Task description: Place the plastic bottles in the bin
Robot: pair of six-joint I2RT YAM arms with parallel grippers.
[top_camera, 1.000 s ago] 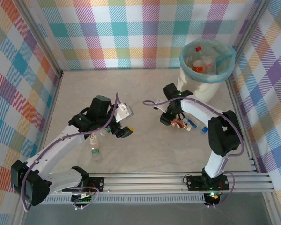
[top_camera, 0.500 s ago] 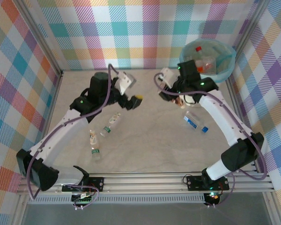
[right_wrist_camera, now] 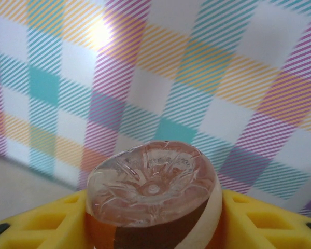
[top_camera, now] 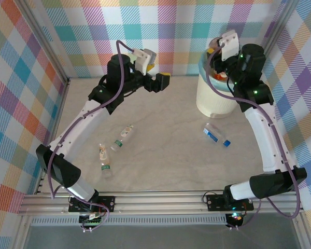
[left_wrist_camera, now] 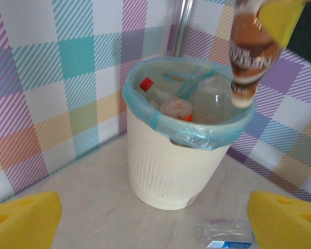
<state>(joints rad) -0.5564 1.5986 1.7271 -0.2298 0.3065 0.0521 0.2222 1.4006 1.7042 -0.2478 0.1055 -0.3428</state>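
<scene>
Observed brown bottle (left_wrist_camera: 248, 62) pinched in right gripper (right_wrist_camera: 153, 228), neck down, over bin (left_wrist_camera: 171, 166) at far right. Found left gripper (left_wrist_camera: 153, 220) spread wide, empty, left of bin.

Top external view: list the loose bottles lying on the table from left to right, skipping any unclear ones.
orange-labelled bottle → tilted green-labelled bottle → blue-labelled bottle. The nearer green label belongs to the first bottle, so it is left out.
</scene>
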